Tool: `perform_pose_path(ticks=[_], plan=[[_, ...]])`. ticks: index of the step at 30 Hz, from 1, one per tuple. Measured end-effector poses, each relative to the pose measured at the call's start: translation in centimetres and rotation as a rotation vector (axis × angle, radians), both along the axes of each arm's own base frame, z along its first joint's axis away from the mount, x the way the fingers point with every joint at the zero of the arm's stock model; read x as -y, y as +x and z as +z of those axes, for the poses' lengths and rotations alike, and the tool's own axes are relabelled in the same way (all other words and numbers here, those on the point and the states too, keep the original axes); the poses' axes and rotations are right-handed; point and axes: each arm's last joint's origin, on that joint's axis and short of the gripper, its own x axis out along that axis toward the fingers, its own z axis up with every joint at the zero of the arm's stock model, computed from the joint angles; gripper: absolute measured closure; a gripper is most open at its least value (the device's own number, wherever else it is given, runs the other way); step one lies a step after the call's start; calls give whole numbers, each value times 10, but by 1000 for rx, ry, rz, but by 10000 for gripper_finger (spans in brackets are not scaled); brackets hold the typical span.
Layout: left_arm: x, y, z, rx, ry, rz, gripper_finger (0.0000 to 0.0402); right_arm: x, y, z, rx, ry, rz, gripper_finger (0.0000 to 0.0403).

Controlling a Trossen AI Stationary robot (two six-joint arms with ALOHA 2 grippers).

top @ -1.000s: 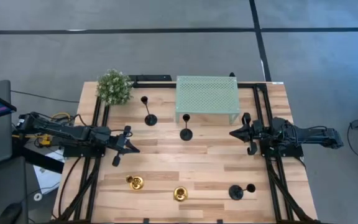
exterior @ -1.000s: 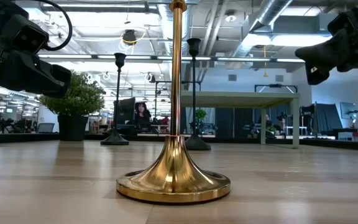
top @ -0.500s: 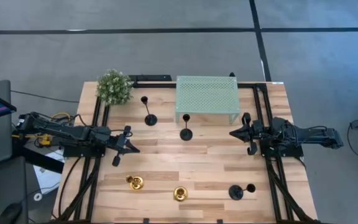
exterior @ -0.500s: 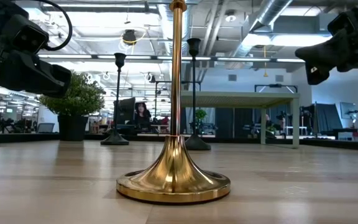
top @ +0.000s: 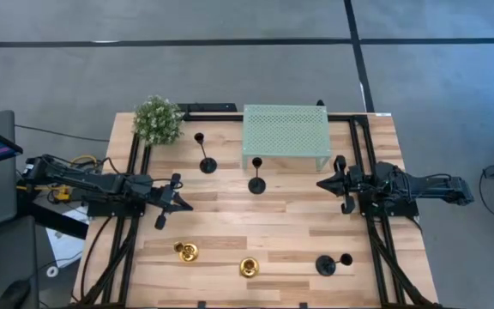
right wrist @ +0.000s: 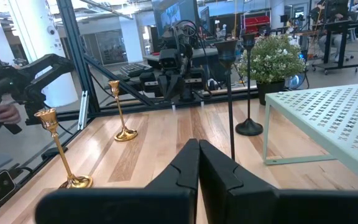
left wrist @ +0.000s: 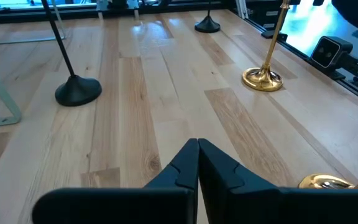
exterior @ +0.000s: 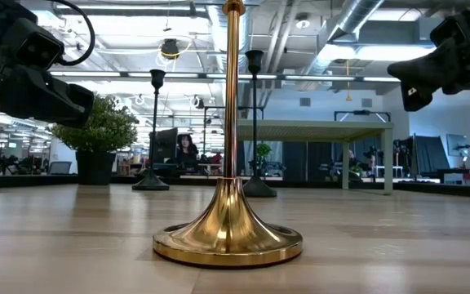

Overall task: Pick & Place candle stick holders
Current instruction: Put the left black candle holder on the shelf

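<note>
A wooden table (top: 264, 227) seen from above, with five candle stick holders standing on it and a robot arm at each side. Along the near edge stand two gold holders (top: 186, 251) (top: 248, 268) and, to their right, a black holder (top: 326, 265). In the middle band, the left gripper (top: 178, 202) hovers at the left side and the right gripper (top: 326, 184) at the right — both have their fingers pressed together and hold nothing. Between them stands a second black holder (top: 256, 184), just in front of the pale green mesh stand (top: 286, 130); a third black holder (top: 207, 164) stands to its left. At the far left corner sits a small green plant (top: 158, 120).

The holders look rigid metal, thin-stemmed on flared round bases — probably light but top-heavy and easily tipped, the polished gold likely slippery. The stem, low down near the base, looks the surest place to grip.
</note>
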Motion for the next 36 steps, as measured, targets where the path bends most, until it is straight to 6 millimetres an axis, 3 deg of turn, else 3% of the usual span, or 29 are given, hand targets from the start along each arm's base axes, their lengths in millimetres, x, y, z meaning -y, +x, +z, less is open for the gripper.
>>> perform_pose_path(ticks=[7,15,36], plan=[[0,0,2,14,-13,2,394,0,0,0,0,0,0,403],[0,1,8,41,-193,25,394,0,0,0,0,0,0,403],[0,1,13,87,-199,20,394,0,0,0,0,-1,0,403]])
